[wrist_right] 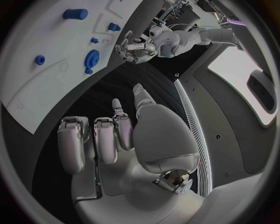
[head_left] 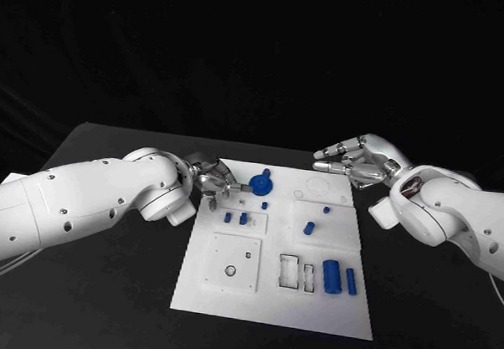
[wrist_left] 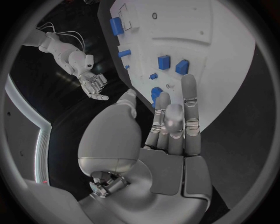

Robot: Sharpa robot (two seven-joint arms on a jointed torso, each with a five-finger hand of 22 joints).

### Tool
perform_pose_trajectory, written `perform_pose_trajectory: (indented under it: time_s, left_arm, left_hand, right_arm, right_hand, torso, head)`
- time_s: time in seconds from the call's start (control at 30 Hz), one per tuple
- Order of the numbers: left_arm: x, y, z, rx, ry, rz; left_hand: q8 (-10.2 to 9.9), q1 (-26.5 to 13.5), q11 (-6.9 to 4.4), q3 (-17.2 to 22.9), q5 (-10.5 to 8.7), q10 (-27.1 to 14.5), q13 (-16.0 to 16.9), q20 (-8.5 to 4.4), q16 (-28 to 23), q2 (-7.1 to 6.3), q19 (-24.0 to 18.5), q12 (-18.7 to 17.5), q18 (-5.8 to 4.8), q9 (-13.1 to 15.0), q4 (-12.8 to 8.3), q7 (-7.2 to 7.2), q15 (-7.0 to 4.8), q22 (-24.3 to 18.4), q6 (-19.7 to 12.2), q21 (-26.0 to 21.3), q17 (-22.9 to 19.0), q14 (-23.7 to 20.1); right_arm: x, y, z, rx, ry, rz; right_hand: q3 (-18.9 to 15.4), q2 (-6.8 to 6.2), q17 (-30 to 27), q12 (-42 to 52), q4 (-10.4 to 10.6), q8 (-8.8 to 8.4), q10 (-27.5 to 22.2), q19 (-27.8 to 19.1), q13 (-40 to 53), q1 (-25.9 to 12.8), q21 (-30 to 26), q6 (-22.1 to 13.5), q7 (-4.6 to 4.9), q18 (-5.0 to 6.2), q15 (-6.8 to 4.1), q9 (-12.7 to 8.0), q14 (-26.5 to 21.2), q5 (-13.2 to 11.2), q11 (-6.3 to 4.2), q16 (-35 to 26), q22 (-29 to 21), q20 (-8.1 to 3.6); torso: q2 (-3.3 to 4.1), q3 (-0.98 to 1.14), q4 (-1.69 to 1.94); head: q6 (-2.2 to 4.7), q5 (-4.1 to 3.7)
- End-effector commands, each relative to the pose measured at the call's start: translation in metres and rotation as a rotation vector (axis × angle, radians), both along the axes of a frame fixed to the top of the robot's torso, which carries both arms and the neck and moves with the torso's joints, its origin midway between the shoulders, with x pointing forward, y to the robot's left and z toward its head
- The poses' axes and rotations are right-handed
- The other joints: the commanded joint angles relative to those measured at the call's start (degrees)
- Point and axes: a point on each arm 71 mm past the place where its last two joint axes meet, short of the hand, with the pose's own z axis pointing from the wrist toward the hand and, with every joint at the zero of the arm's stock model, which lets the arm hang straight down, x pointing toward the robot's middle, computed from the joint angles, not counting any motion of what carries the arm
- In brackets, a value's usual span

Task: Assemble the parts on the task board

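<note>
The white task board (head_left: 266,298) lies in the middle of the table. A blue gear (head_left: 262,178) stands near its far edge, also seen as the gear (wrist_left: 156,93) and the gear (wrist_right: 91,58). Small blue pieces (head_left: 235,218) lie mid-board, a blue peg (head_left: 309,228) right of them, and two blue cylinders (head_left: 339,278) nearer the front right. My left hand (head_left: 213,179) hovers at the board's far left edge beside the gear, fingers (wrist_left: 189,100) stretched out, holding nothing. My right hand (head_left: 357,162) hangs above the far right corner, fingers (wrist_right: 96,137) apart and empty.
The board has sunken outlines, a raised square plate with a hole (head_left: 231,267), and narrow slots (head_left: 298,272). Black tabletop (head_left: 92,309) surrounds the board on both sides. My two white forearms flank the board.
</note>
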Motion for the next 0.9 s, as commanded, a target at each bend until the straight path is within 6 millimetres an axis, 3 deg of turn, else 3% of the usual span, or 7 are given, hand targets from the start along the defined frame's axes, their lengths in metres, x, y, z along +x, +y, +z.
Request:
perform_pose_trajectory:
  time_s: [0.03,0.13,0.23,0.3,0.4,0.6,0.9]
  left_arm:
    - [0.005,-0.008,0.013,-0.11,-0.149,-0.054]
    - [0.006,-0.017,0.017,-0.08,-0.242,-0.138]
    - [0.005,-0.032,0.019,-0.018,-0.341,-0.24]
    - [0.004,-0.043,0.019,0.031,-0.392,-0.297]
    - [0.006,-0.057,0.017,0.121,-0.457,-0.367]
    - [0.01,-0.072,0.008,0.267,-0.488,-0.434]
    - [0.011,-0.088,-0.002,0.394,-0.487,-0.483]
  left_hand:
    - [-1.2,8.7,0.62,5.1,0.17,-3.7,-2.9,0.41,-8.9,1.98,-1.5,-3.7,0.55,-1.5,-3.1,0.66,0.58,-2.0,-1.1,-3.0,-8.6,-5.0]
    - [-3.2,15.1,1.48,10.2,0.05,-5.7,-7.7,0.76,-14.7,1.18,-2.4,-9.1,0.56,-3.8,-5.7,1.53,1.26,-3.4,-0.2,-5.2,-13.9,-8.7]
    - [-6.4,17.3,1.52,14.4,-0.19,-4.1,-14.1,0.76,-14.9,-1.76,-1.5,-14.6,0.74,-7.4,-6.9,1.17,1.33,-4.1,2.6,-5.8,-14.7,-8.1]
    - [-8.0,17.0,1.3,15.3,-0.61,-3.1,-16.9,0.57,-10.9,-3.36,0.1,-16.8,0.8,-9.0,-7.2,0.71,1.22,-3.8,4.0,-5.2,-11.5,-5.1]
    - [-11.0,15.2,1.11,16.0,-0.79,-0.9,-21.5,0.32,2.5,-5.25,4.6,-20.0,0.71,-11.9,-6.9,0.16,0.88,-2.6,6.3,-2.6,0.4,2.4]
    - [-14.3,14.0,1.06,16.2,-0.86,0.6,-26.4,-0.03,14.4,-6.06,12.1,-23.7,-2.3,-14.7,-7.0,-0.06,0.43,14.1,8.5,15.1,12.4,7.9]
    - [-16.3,13.4,0.54,16.3,-0.84,3.3,-29.8,-0.66,14.3,-5.98,14.7,-26.0,-3.32,-16.3,-7.4,-0.59,-0.28,20.7,10.9,21.9,10.5,8.5]
  right_arm:
    - [-0.001,0.001,-0.001,0.002,0.003,0.019]
    - [0.0,0.001,-0.001,0.002,0.002,0.017]
    - [0.0,0.001,-0.001,0.003,0.001,0.016]
    - [0.0,0.002,-0.001,0.004,0.001,0.017]
    - [0.0,0.003,-0.002,0.005,0.001,0.02]
    - [0.0,0.004,-0.002,0.006,0.001,0.023]
    - [0.0,0.006,-0.002,0.007,0.0,0.026]
  right_hand:
    - [-0.2,0.39,6.8,-0.2,0.0,-0.01,-0.2,2.2,7.9,-0.1,-0.2,-0.3,0.14,0.38,0.05,0.1,4.0,0.2,-0.02,-0.4,5.3,0.14]
    - [-0.2,0.39,6.8,-0.2,0.0,-0.01,-0.2,2.2,7.9,-0.1,-0.2,-0.3,0.14,0.38,0.05,0.1,4.0,0.2,-0.02,-0.4,5.3,0.14]
    - [-0.3,0.47,6.7,-0.2,0.0,0.0,-0.2,2.2,7.9,-0.2,-0.2,-0.3,0.14,0.37,0.05,0.1,4.0,0.3,-0.02,-0.4,5.3,0.14]
    - [-0.3,0.47,6.7,-0.2,0.0,0.0,-0.2,2.2,7.9,-0.2,-0.2,-0.3,0.14,0.37,0.05,0.1,4.0,0.3,-0.02,-0.4,5.3,0.14]
    - [-0.3,0.47,6.7,-0.2,0.0,0.0,-0.2,2.2,7.9,-0.2,-0.2,-0.3,0.14,0.37,0.05,0.1,4.0,0.3,-0.02,-0.4,5.3,0.14]
    - [-0.3,0.52,6.7,-0.3,0.0,0.0,-0.2,2.2,7.8,-0.2,-0.2,-0.3,0.14,0.36,0.05,0.1,4.0,0.3,-0.03,-0.4,5.4,0.14]
    - [-0.3,0.52,6.7,-0.3,0.0,0.0,-0.2,2.2,7.8,-0.2,-0.2,-0.3,0.14,0.36,0.05,0.1,4.0,0.3,-0.03,-0.4,5.4,0.14]
  torso:
    - [0.09,-0.01,-0.02]
    - [0.05,-0.01,0.04]
    - [0.14,-0.07,-0.04]
    - [0.19,-0.08,-0.14]
    - [0.19,-0.06,-0.19]
    - [0.2,-0.02,-0.15]
    - [0.55,-0.07,-0.41]
  head:
    - [0.19,-0.16]
    - [0.31,-0.45]
    - [0.52,-0.61]
    - [0.69,-0.67]
    - [0.77,-0.74]
    - [0.94,-1.02]
    - [1.01,-1.17]
